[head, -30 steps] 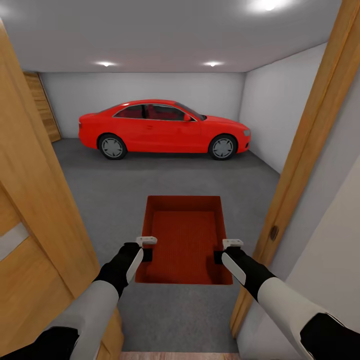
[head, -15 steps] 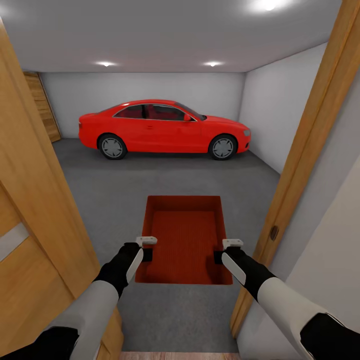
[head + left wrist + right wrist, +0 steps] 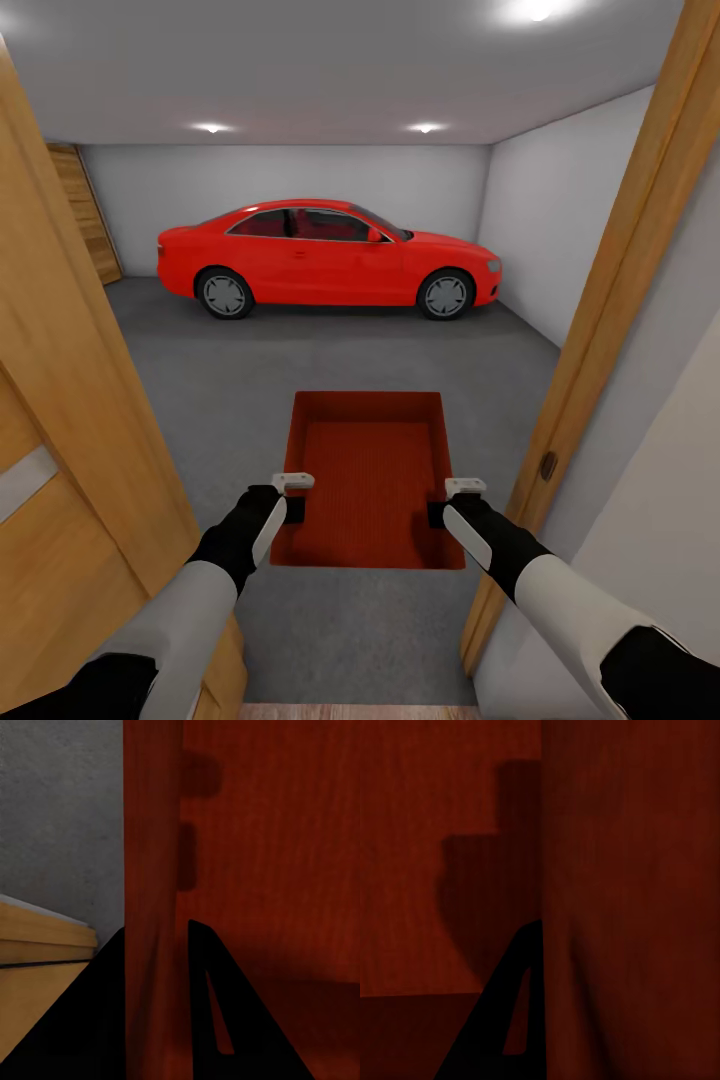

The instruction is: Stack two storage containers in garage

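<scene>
One red-orange storage container point(image 3: 370, 480) hangs level in front of me over the dark grey garage floor point(image 3: 250, 380), open side up and empty. My left gripper point(image 3: 292, 508) is shut on its left wall, and my right gripper point(image 3: 440, 513) is shut on its right wall. In the left wrist view the thin red wall point(image 3: 154, 870) runs between the two dark fingers point(image 3: 225, 1020). In the right wrist view the container wall point(image 3: 615, 907) covers one finger; the other finger point(image 3: 510, 1020) lies against its inner side.
I stand in a doorway, with a wooden door point(image 3: 70, 400) close on the left and a wooden door frame point(image 3: 610, 300) close on the right. A red car point(image 3: 330, 255) is parked across the far end. A wood-panelled door point(image 3: 85, 215) is at the back left.
</scene>
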{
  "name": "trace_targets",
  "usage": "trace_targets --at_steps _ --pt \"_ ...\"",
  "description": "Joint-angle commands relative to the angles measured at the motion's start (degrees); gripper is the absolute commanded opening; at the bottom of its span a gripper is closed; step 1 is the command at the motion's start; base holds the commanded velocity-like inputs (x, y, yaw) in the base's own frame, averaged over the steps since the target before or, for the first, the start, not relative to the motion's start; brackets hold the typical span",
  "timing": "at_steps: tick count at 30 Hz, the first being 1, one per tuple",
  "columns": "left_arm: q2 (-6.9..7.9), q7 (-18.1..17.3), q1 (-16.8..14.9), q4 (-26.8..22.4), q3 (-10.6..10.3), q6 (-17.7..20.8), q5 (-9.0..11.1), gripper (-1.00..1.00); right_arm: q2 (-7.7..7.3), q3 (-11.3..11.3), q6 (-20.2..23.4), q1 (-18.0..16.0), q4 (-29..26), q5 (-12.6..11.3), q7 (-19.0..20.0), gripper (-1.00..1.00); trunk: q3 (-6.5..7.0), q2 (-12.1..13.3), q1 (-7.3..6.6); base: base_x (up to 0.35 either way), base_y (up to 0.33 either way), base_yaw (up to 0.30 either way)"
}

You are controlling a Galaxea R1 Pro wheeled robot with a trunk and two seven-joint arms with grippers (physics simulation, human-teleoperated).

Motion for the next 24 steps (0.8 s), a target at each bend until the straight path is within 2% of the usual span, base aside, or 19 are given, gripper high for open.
trace_targets --at_steps 1,8,24 --pt "0.06 0.6 0.0 0.0 0.0 0.4 -0.1 -1.00 -3.16 -2.8 -1.1 -0.1 -0.1 2.8 -0.9 -1.00 -0.13 -0.1 0.04 0.000 0.000 0.000" --pt "0.04 0.6 0.0 0.0 0.0 0.5 -0.1 -1.00 -3.16 -2.8 -1.1 -0.1 -0.1 2.8 -0.8 -1.00 -0.13 -0.1 0.04 0.085 0.000 0.000" --pt "0.07 0.7 0.0 0.1 0.0 0.5 -0.1 -1.00 -3.16 -2.7 -1.1 -0.1 -0.1 2.8 -0.8 -1.00 -0.13 -0.1 0.04 0.312 0.000 0.000"
